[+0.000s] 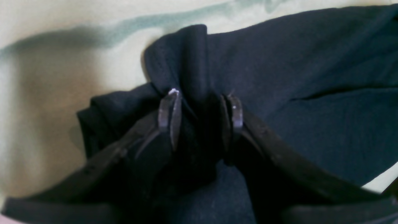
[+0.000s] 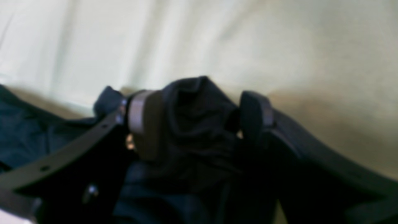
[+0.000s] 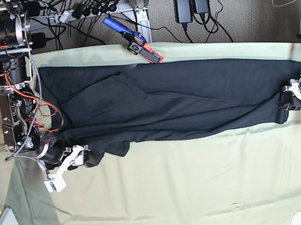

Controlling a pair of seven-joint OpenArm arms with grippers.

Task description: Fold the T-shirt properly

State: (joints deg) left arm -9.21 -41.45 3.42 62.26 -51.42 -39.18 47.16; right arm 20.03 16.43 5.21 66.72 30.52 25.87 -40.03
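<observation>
Between both sets of fingers point(image 1: 200, 107) point(image 2: 199, 119), bunched corners of the T-shirt point(image 3: 166, 101) sit pinched.

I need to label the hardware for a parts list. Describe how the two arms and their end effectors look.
Right arm: black blocky segments wrapped in red and orange wires, ending in a white bracket. Right end effector: dark curved fingers, one with a grey-brown pad. Left end effector: dark curved fingers with thin metallic-edged tips; in the base view it shows white parts and red wiring.
</observation>
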